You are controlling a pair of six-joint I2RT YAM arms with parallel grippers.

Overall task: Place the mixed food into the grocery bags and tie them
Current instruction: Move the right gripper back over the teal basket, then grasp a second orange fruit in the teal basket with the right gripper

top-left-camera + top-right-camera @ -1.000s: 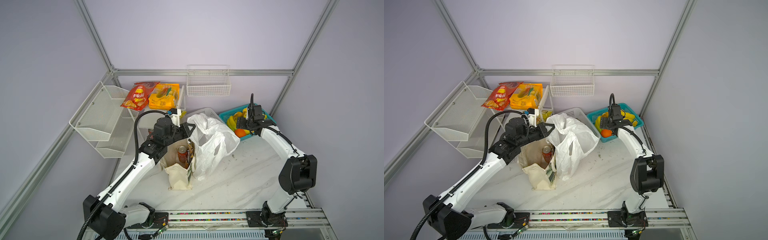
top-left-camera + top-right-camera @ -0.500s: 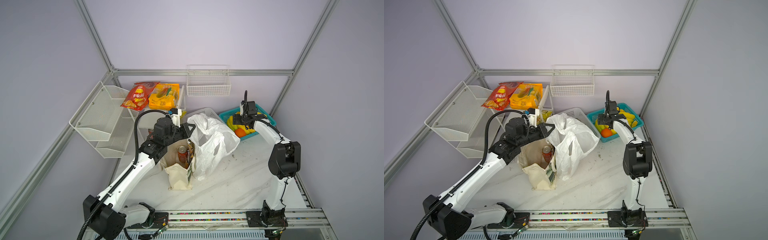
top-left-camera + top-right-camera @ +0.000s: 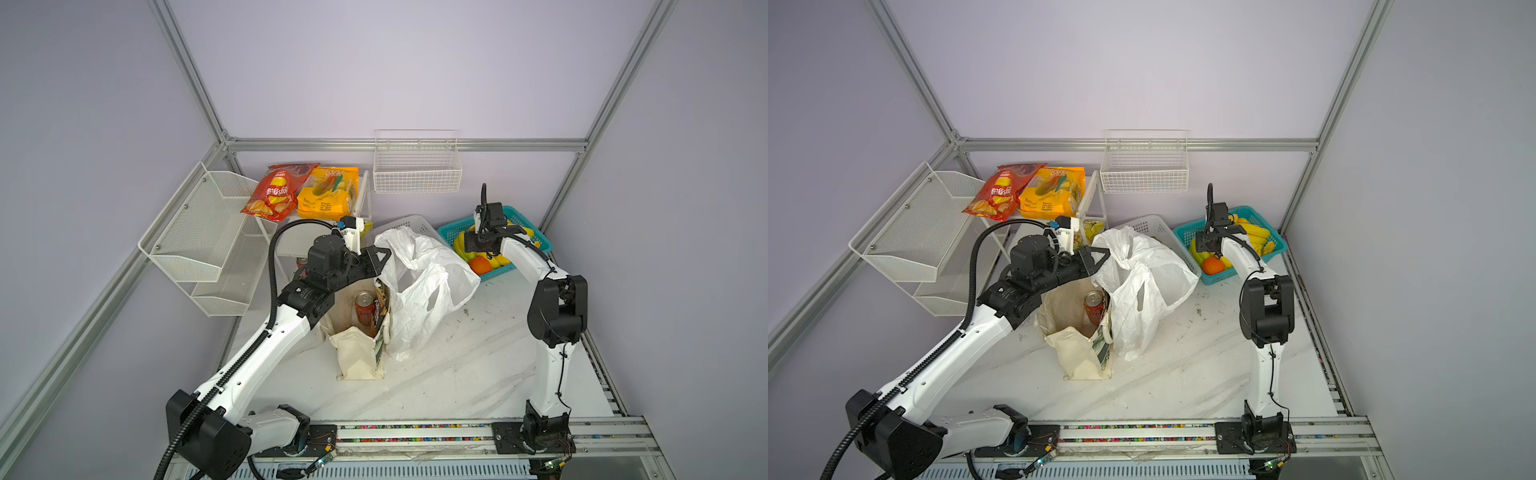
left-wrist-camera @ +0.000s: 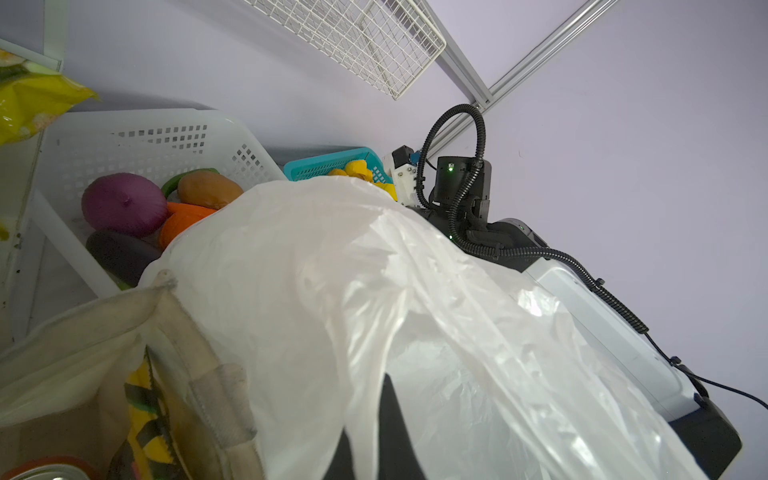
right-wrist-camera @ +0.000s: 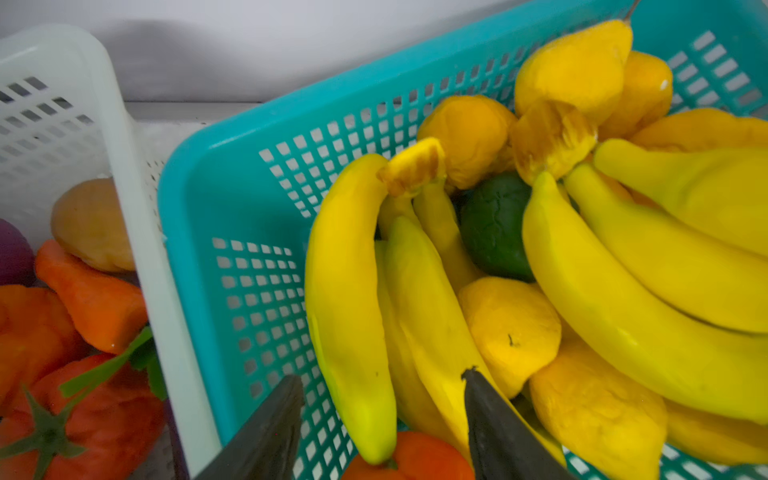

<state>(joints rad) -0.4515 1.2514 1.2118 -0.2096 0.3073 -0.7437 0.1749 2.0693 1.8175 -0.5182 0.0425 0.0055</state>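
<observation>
Orange fruit [image 5: 409, 457] slightly tucked under a banana [image 5: 349, 291], right end effector [image 5: 380, 378] poised over it.
Its jaws stand moderately apart, empty, straddling the banana's tip; the fruit, round, smooth and mostly in view, lies just below and between them in the teal basket [image 5: 232, 216]. Closing here could pinch the banana along with it and drag the bunch, or squeeze the fruit out sideways. The left end effector [image 3: 380, 259] is clamped on the rim of the thin white plastic bag [image 3: 419, 282]; that slick film may slip and the mouth sag. Just beneath it the canvas tote [image 3: 357, 357] holds the can [image 3: 364, 307].
</observation>
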